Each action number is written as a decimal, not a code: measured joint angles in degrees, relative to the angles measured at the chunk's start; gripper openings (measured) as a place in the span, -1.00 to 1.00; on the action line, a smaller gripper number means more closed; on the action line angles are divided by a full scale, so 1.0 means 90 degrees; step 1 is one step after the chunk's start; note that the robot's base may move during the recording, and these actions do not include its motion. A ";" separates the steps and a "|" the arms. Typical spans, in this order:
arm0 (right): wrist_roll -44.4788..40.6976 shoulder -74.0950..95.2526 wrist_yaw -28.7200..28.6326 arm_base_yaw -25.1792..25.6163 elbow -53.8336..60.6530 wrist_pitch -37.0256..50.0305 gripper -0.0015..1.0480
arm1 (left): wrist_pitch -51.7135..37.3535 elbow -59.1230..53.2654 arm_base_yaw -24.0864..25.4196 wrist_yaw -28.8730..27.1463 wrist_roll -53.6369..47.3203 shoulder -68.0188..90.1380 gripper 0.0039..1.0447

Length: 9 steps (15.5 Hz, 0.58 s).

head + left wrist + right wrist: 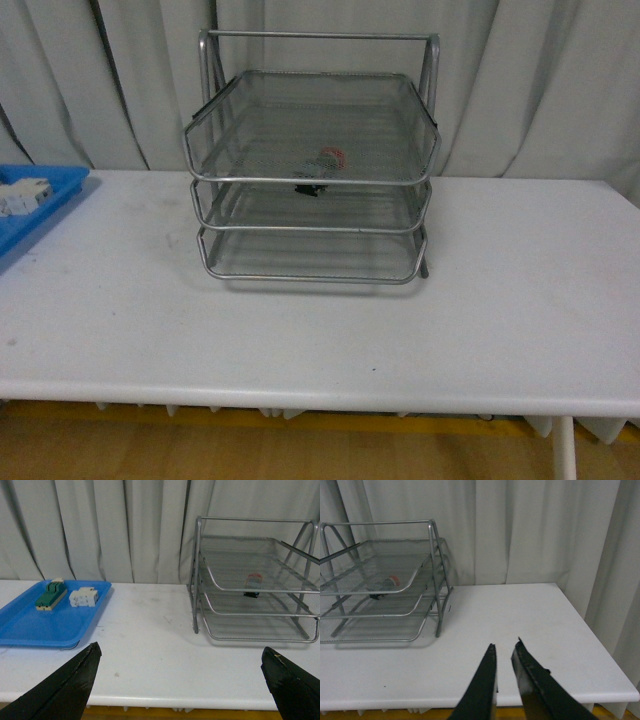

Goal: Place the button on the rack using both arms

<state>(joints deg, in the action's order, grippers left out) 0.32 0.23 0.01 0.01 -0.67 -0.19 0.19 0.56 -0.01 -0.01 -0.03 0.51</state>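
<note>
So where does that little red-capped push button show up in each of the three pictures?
Front view: the red-capped button lies in the silver wire-mesh rack, seen through the mesh.
Left wrist view: in the rack, far right.
Right wrist view: in the rack, far left.
Shared landmark: the rack.

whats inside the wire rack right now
The button lies on the middle shelf of the rack, red cap seen through the top shelf's mesh. The top and bottom shelves look empty. The mesh blurs the button's body, so how it rests is unclear.
</note>
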 joint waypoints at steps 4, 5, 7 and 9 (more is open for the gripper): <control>0.0000 0.0000 0.0000 0.0000 0.0000 0.0000 0.06 | 0.0002 0.0000 0.0000 0.0000 0.0000 0.0000 0.88; 0.0000 0.0000 0.0000 0.0000 0.0000 0.0000 0.27 | 0.0000 0.0000 0.0000 0.0000 0.0000 0.0000 0.88; 0.0000 0.0000 0.0000 0.0000 0.0000 0.0000 0.80 | 0.0000 0.0000 0.0000 0.0000 0.0000 -0.0002 0.88; 0.0000 0.0000 0.0000 0.0000 0.0000 0.0000 0.85 | 0.0002 0.0000 0.0000 0.0000 0.0000 0.0000 0.88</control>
<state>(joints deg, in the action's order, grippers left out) 0.32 0.23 0.01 0.01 -0.67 -0.19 0.21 0.56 -0.01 -0.01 -0.03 0.51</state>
